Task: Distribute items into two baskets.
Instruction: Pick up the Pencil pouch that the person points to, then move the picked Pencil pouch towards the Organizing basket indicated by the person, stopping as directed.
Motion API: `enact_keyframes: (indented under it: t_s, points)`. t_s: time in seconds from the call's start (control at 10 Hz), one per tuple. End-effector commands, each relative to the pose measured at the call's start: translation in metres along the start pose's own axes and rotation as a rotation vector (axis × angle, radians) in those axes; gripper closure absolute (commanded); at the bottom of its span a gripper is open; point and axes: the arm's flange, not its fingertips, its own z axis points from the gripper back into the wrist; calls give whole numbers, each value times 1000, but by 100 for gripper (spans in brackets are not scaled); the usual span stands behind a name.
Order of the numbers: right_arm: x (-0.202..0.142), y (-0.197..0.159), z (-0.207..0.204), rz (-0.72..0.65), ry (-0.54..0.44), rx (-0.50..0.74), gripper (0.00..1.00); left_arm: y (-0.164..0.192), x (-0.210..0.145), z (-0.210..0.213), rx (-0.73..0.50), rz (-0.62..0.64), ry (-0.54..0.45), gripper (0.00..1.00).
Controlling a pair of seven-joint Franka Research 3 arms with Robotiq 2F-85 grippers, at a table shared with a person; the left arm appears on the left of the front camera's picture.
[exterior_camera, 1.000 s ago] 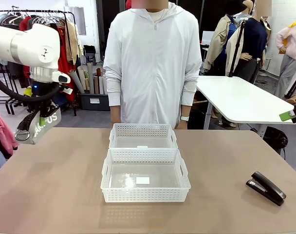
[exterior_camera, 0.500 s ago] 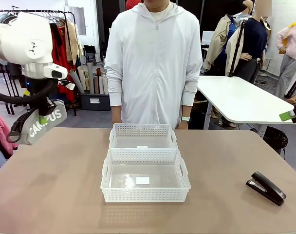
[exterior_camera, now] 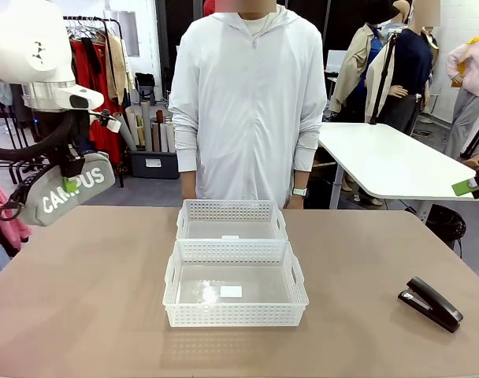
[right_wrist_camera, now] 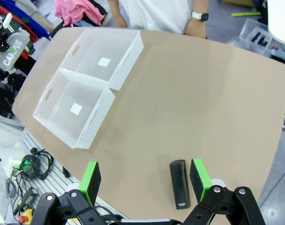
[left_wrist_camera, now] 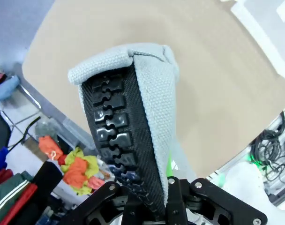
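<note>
pouch [exterior_camera: 70,189] hangs clamped in left jaws.

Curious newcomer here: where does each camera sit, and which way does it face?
Front view: robot's side, facing across the table at the person; left claw holds the pouch.
Left wrist view: on that wrist, along its claw and pouch toward the table.
Right wrist view: on that wrist, down past the open right claw at the stapler.
Front and right wrist views share the near basket and far basket.
</note>
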Motion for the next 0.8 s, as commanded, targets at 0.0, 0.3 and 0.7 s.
enact_keyframes:
  t_s: [0.0,0.3,0.7]
  points:
    - [-1,0,0,12,-21,21,0,-2,0,6,-2,-66,4,100]
    - [-1,0,0,12,-21,21,0,-4,1,2,0,-22,3,100]
    - [-1,0,0,12,-21,21,0,-4,1,2,0,-22,3,100]
